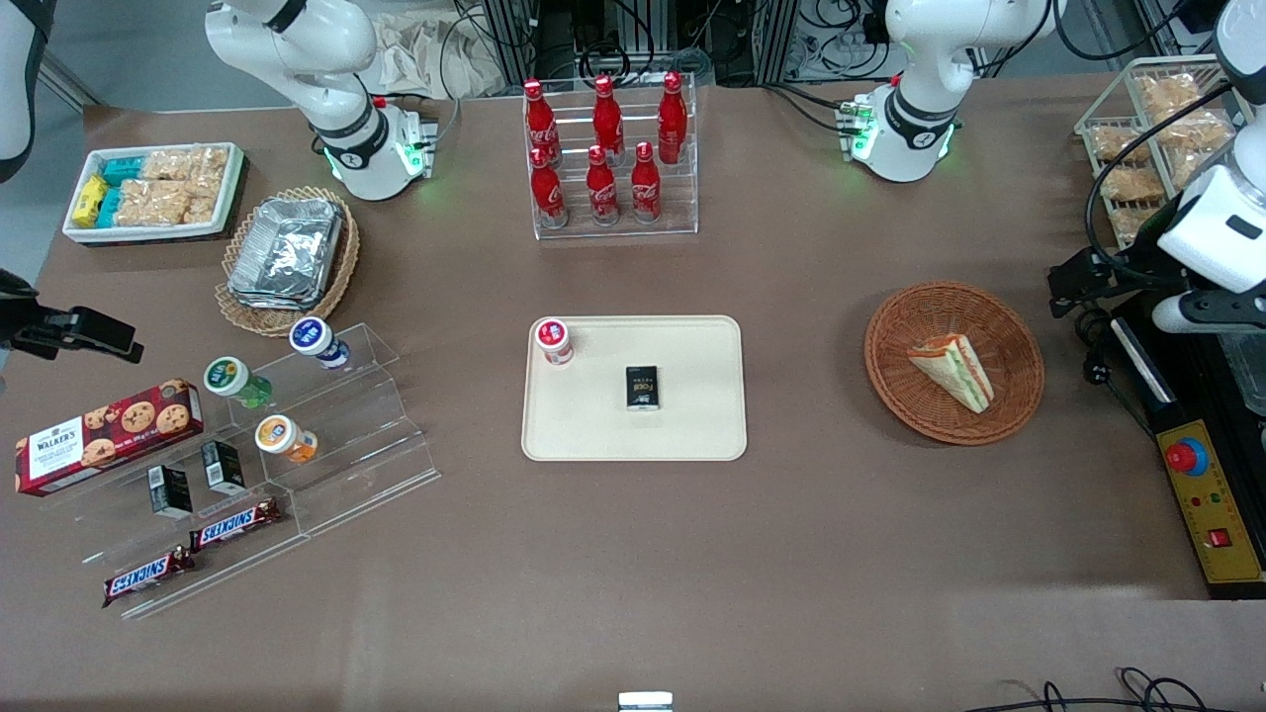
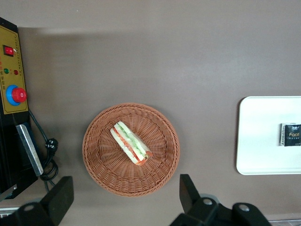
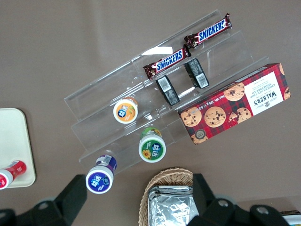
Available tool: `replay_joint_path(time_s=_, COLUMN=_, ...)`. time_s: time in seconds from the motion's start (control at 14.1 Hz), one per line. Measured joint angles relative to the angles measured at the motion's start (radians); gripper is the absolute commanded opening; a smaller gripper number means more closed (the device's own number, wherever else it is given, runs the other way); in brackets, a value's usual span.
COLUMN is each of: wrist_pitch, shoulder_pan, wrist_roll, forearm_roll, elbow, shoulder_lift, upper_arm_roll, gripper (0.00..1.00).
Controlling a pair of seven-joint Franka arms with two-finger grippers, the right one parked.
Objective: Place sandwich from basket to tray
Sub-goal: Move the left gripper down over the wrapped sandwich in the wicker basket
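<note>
1 sandwich [image 1: 951, 369], 1 tray [image 1: 692, 425], 2 wicker baskets [image 1: 890, 336], 6 cola bottles [image 1: 601, 183], 4 sm. drink bottles [image 1: 285, 438], 3 blk boxes [image 1: 642, 387], 2 Snickers [image 1: 234, 524], 1 cookie box [image 1: 104, 435]; foil trays [image 1: 287, 247] stacked, maybe 3. 1 gripper [image 2: 124, 195] over sandwich, fingers apart.

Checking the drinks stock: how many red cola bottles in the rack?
6 red cola bottles in the clear rack: three per row, one row nearer the front camera. The gripper hangs open above the basket.

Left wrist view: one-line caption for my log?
Open gripper hovers above the sandwich lying in the basket; tray beside.
</note>
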Motion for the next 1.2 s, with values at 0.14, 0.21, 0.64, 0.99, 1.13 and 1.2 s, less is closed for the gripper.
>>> replay_joint_path(time_s=0.14, wrist_pitch=-0.012, shoulder_pan=-0.001, wrist_roll=0.0, forearm_roll=0.001, elbow=0.002, shoulder_lift=0.005, upper_arm_roll=-0.002, gripper=1.0)
replay_joint_path(time_s=0.21, wrist_pitch=-0.014, shoulder_pan=-0.001, wrist_roll=0.0, forearm_roll=0.001, elbow=0.003, shoulder_lift=0.009, upper_arm_roll=-0.002, gripper=1.0)
replay_joint_path(time_s=0.64, wrist_pitch=0.068, shoulder_pan=-0.001, wrist_roll=-0.284, forearm_roll=0.0, elbow=-0.099, shoulder_lift=0.019, upper_arm_roll=-0.008, gripper=1.0)
replay_joint_path(time_s=0.99, wrist_pitch=0.434, shoulder_pan=-0.001, wrist_roll=-0.707, forearm_roll=0.0, elbow=-0.493, shoulder_lift=-0.051, upper_arm_roll=-0.025, gripper=1.0)
replay_joint_path(time_s=1.13, wrist_pitch=0.52, shoulder_pan=0.002, wrist_roll=-0.801, forearm_roll=0.0, elbow=-0.59, shoulder_lift=-0.056, upper_arm_roll=-0.022, gripper=1.0)
replay_joint_path(time_s=1.2, wrist_pitch=0.544, shoulder_pan=0.002, wrist_roll=-0.834, forearm_roll=0.0, elbow=-0.617, shoulder_lift=-0.052, upper_arm_roll=-0.019, gripper=1.0)
